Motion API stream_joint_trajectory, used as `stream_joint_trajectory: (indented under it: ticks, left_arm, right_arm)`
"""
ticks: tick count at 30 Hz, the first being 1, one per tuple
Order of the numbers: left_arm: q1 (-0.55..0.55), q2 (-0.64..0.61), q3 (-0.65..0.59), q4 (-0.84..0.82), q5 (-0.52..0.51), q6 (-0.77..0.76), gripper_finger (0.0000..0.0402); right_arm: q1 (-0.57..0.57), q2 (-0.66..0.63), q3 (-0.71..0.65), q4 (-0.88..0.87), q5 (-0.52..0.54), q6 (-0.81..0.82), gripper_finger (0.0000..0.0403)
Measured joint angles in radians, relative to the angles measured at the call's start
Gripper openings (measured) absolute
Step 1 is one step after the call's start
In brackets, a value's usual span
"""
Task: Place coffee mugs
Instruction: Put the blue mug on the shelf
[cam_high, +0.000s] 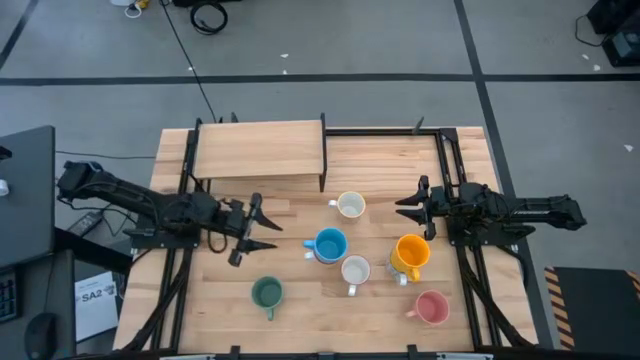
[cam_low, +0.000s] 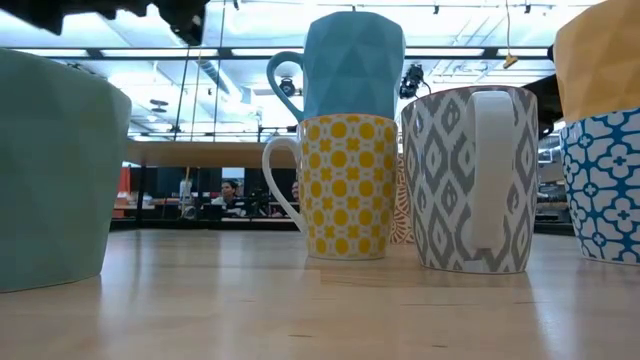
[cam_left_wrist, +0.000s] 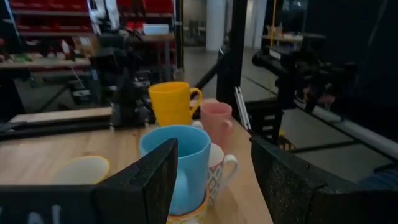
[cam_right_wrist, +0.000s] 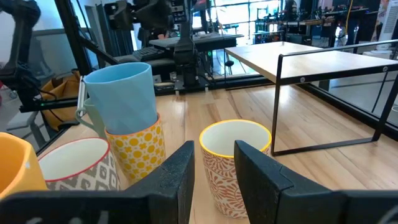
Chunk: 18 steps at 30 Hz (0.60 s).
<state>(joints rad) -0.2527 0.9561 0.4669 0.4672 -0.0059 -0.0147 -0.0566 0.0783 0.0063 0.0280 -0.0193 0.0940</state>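
Blue mug (cam_right_wrist: 121, 99) stacked in yellow-patterned mug (cam_right_wrist: 137, 149), beside orange-patterned mug (cam_right_wrist: 233, 165).

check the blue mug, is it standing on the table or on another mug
On another mug. The blue mug sits upright, stacked in the yellow-patterned mug in the low view; the right wrist view shows the same stack.

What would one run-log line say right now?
left claw: open, empty, near blue ceramic mug | right claw: empty, facing orange-patterned white mug

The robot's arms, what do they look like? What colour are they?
Both arms are black and built of jointed segments. The left tool and right tool each end in two flat, dark, pointed fingers. A thin black cable trails across the floor beyond the table. "SA2" is readable on the white sheet at the left.
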Motion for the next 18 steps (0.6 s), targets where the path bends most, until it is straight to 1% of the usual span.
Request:
stream_joint_trajectory:
  ticks: [4, 8, 15, 18]
  left_arm:
    - [-0.01, 0.109, 0.069, 0.0, -0.002, 0.0, 0.0212]
    - [-0.011, 0.201, 0.112, -0.002, -0.004, -0.001, 0.0212]
    - [-0.009, 0.323, 0.138, -0.001, -0.118, -0.001, 0.0212]
    - [-0.008, 0.362, 0.138, -0.001, -0.142, -0.001, 0.0212]
  right_arm:
    - [0.0, 0.0, 0.0, 0.0, 0.0, 0.0, 0.0119]
    - [0.0, 0.0, 0.0, 0.0, 0.0, 0.0, 0.0119]
    - [0.0, 0.0, 0.0, 0.0, 0.0, 0.0, 0.0119]
    - [0.0, 0.0, 0.0, 0.0, 0.0, 0.0, 0.0119]
